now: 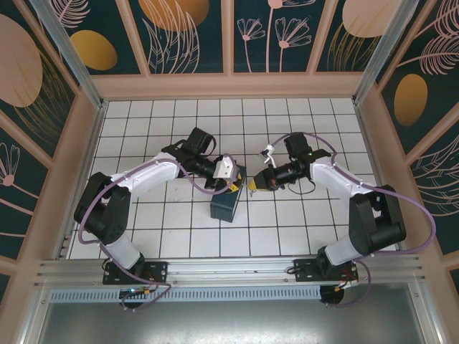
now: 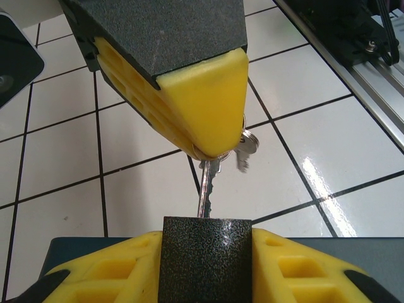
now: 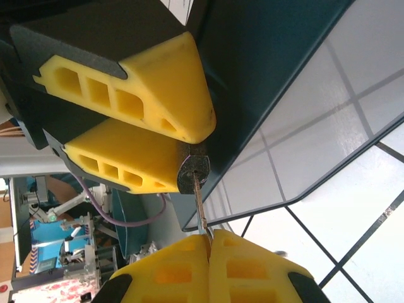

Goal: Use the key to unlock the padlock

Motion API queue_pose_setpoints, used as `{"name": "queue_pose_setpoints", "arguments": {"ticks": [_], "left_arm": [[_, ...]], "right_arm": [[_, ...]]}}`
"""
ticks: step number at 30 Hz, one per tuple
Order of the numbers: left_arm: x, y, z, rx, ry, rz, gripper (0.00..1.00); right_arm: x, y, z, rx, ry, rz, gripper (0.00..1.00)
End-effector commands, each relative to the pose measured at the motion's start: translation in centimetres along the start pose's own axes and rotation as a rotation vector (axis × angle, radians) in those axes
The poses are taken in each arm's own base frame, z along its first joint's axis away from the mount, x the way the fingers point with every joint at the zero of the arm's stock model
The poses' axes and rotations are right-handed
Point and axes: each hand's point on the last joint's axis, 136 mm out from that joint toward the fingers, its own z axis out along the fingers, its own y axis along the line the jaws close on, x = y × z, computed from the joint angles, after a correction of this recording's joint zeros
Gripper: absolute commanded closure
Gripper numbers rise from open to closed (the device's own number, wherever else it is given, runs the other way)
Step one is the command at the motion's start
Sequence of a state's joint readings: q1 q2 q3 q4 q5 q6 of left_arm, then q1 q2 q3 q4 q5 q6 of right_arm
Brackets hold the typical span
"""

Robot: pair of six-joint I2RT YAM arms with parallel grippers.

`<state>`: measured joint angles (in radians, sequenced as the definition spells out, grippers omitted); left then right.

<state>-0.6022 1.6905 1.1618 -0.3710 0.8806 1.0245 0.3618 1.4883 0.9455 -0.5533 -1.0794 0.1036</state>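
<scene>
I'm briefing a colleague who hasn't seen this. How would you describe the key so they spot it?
Over the middle of the white tiled floor, the left gripper, holding the dark padlock, faces the right gripper. The key is the thin silvery blade bridging them. Unlike the spare key dangling beside it, it is held straight.

Top cam: we look down on the whole table (image 1: 179, 236) from behind; both wrist cams sit super close, facing each other across the key (image 2: 203, 189).
</scene>
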Motion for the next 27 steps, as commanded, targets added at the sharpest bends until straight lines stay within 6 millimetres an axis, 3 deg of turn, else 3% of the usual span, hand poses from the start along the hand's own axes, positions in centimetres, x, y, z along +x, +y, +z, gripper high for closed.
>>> {"name": "queue_pose_setpoints", "arguments": {"ticks": [1, 8, 13, 19, 27], "left_arm": [[0.2, -0.2, 0.2, 0.023, 0.011, -0.032, 0.67], [0.0, 0.0, 0.1, 0.02, 0.007, -0.039, 0.67], [1.3, -0.3, 0.7, 0.035, 0.032, -0.073, 0.67], [0.8, -0.2, 0.6, 0.036, 0.022, -0.071, 0.66], [1.2, -0.2, 0.8, 0.043, 0.029, -0.087, 0.67]], "right_arm": [[-0.8, 0.9, -0.4, -0.003, -0.044, -0.048, 1.0], [-0.7, 1.5, 0.0, -0.032, -0.042, -0.068, 1.0], [-0.2, 0.0, -0.7, 0.014, -0.057, -0.031, 1.0], [-1.2, 0.9, -0.3, -0.027, -0.063, -0.059, 1.0], [-0.4, 0.6, 0.0, -0.015, -0.038, -0.051, 1.0]]}}
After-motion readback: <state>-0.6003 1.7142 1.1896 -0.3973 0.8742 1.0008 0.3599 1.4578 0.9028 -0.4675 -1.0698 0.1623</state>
